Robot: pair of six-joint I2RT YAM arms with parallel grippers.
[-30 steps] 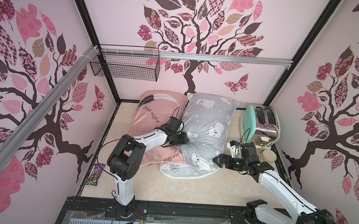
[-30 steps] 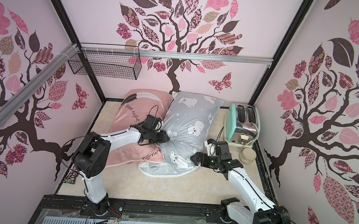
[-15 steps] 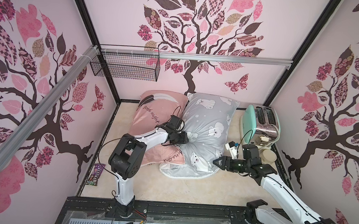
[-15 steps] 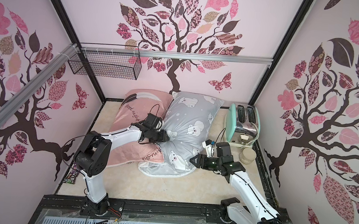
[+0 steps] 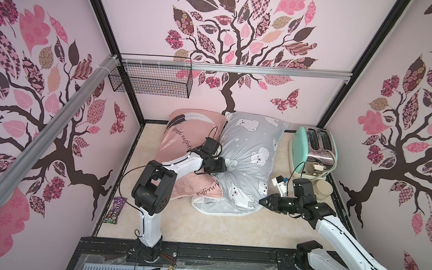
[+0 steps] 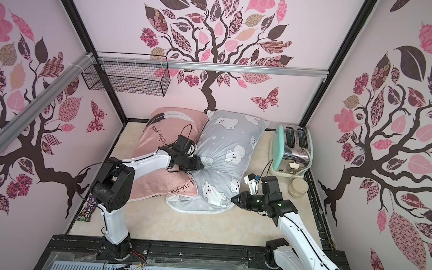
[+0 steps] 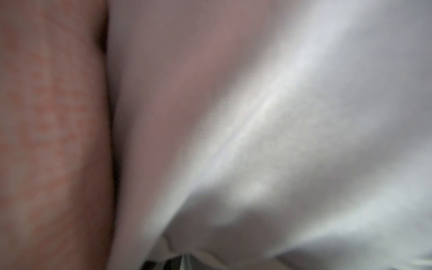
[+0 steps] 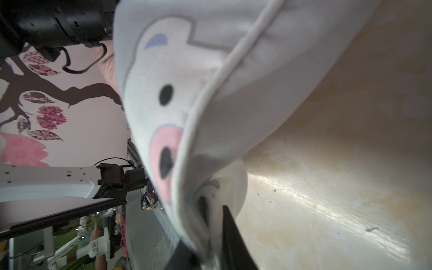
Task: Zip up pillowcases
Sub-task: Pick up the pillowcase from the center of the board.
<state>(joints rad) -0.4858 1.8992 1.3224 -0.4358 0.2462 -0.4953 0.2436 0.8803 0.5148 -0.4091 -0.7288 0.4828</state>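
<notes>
Beige table (image 5: 202, 227): left pincer (image 5: 225, 166) and right pincer (image 5: 261, 201) pinch grey pillowcase (image 5: 251, 143) (fabric bunched).

Both top views look down on everything; wrist views nearly touch the grey pillowcase (image 8: 210, 58).

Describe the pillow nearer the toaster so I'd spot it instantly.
Start at the mint toaster on the right. Two pillows lie side by side left of it, the grey pillow nearer. It carries white polar bears; the pink pillow has feathers and script.
</notes>
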